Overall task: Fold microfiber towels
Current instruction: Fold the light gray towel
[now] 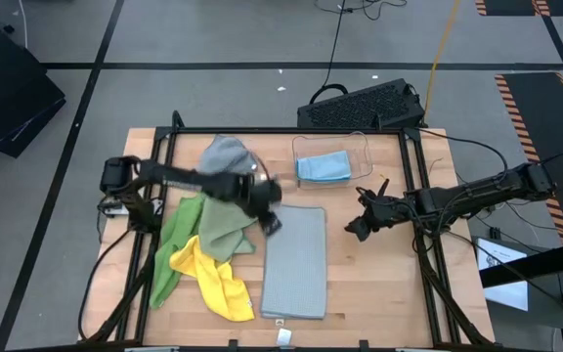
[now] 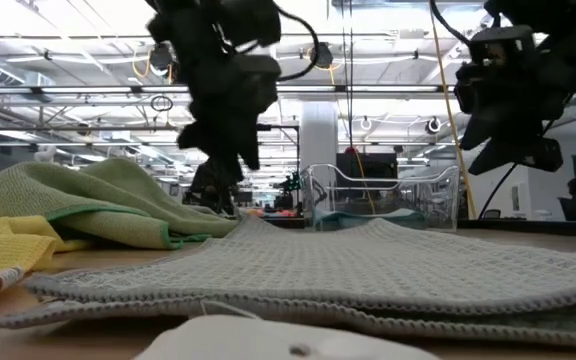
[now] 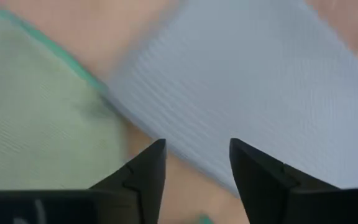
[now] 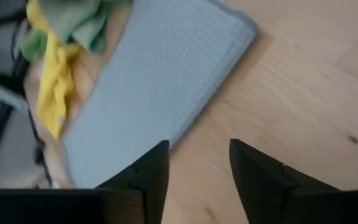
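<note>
Both sets of jaws stand spread and empty: left gripper (image 1: 270,221) over the folded grey towel's (image 1: 295,262) far-left corner, right gripper (image 1: 360,225) just right of it. A low pass could snag that corner and undo the fold, or drag the sage towel (image 1: 225,227) across it.

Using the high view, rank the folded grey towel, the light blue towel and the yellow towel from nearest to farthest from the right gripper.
From the right gripper, open over bare table:
1. Folded grey towel, flat at table centre, just to its left.
2. Light blue towel, in the clear bin behind it; close to call with the first.
3. Yellow towel, far left, in the pile.
</note>
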Motion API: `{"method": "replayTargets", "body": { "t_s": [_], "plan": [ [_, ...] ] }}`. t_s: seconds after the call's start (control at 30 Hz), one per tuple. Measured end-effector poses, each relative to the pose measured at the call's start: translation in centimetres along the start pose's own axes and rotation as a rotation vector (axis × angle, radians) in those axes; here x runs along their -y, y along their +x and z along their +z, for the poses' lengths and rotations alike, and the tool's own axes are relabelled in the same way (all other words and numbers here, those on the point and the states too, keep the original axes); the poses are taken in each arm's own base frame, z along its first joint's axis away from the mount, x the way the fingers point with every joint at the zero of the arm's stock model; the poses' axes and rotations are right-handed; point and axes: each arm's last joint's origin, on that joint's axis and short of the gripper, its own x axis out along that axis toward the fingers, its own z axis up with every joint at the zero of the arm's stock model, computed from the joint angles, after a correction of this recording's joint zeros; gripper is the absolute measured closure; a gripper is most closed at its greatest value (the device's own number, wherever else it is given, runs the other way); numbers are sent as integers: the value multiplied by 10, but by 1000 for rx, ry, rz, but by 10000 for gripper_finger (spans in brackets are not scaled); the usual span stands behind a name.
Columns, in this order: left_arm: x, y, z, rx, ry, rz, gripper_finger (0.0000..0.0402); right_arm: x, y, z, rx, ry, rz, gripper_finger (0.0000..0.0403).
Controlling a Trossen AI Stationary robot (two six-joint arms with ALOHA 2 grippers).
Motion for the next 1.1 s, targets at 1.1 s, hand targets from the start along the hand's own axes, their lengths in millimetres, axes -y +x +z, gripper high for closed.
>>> {"method": "replayTargets", "body": {
  "t_s": [1.1],
  "plan": [
    [54,33,-38,104,-40,-117,293,15,69,35,78,335,-161,169]
  ]
}}
